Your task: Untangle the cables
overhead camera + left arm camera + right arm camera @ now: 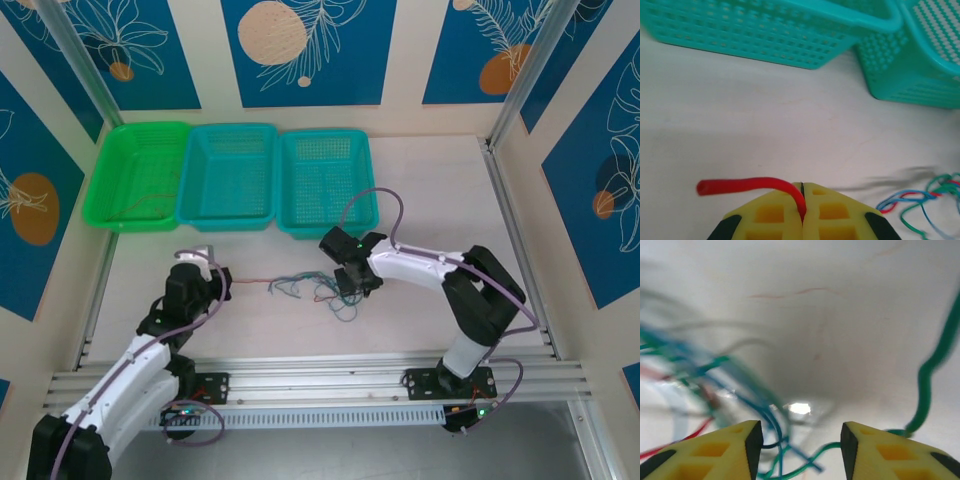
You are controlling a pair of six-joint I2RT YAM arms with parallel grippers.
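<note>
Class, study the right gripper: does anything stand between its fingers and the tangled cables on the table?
Nothing visible does. The right gripper stands open directly over the cables, with blue and green strands running through the gap between its fingers. Beyond them lies bare table.

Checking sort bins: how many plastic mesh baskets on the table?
3, side by side along the far edge: bright green plastic mesh basket at left, teal plastic mesh basket in the middle, second teal plastic mesh basket at right. None look hidden.
</note>
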